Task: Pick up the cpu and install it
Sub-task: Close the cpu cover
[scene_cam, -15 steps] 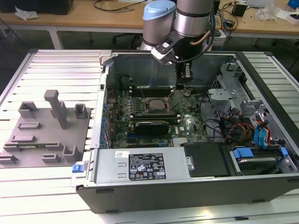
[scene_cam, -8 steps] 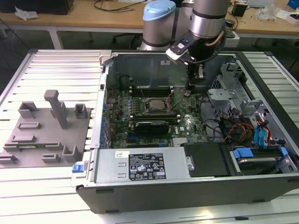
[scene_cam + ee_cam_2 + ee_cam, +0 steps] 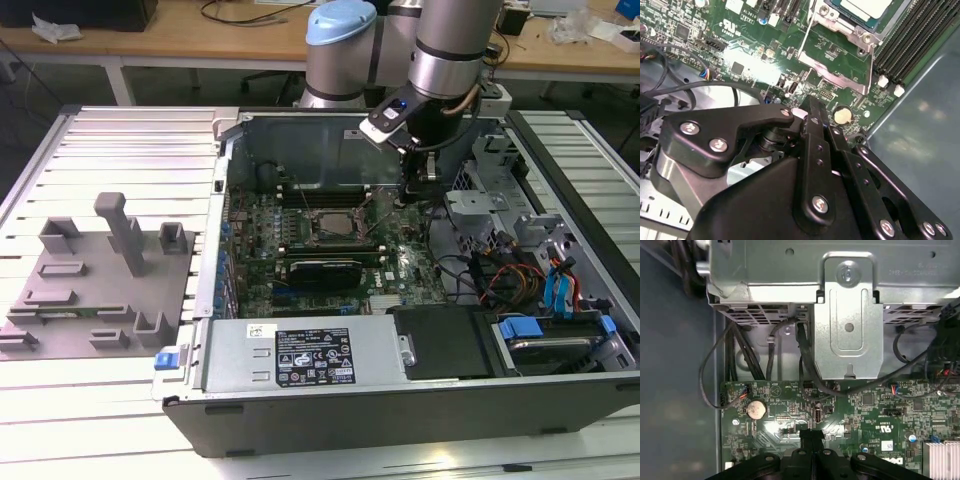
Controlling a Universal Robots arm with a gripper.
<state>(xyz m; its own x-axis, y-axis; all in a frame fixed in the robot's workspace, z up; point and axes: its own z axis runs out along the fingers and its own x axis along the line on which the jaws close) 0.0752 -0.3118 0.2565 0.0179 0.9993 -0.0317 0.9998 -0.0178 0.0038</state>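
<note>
Jaws closed over the motherboard (image 3: 755, 45) — cpu (image 3: 865, 6) lies apart, in its socket (image 3: 837, 27)

The power supply (image 3: 300, 360) carries a large black-and-white label (image 3: 312, 357) and a small white sticker (image 3: 262, 331) in the exterior view; their print is too fine to read. White silkscreen markings (image 3: 747, 16) and a white sticker (image 3: 886, 445) stand on the green motherboard (image 3: 920, 405), only some legible.
</note>
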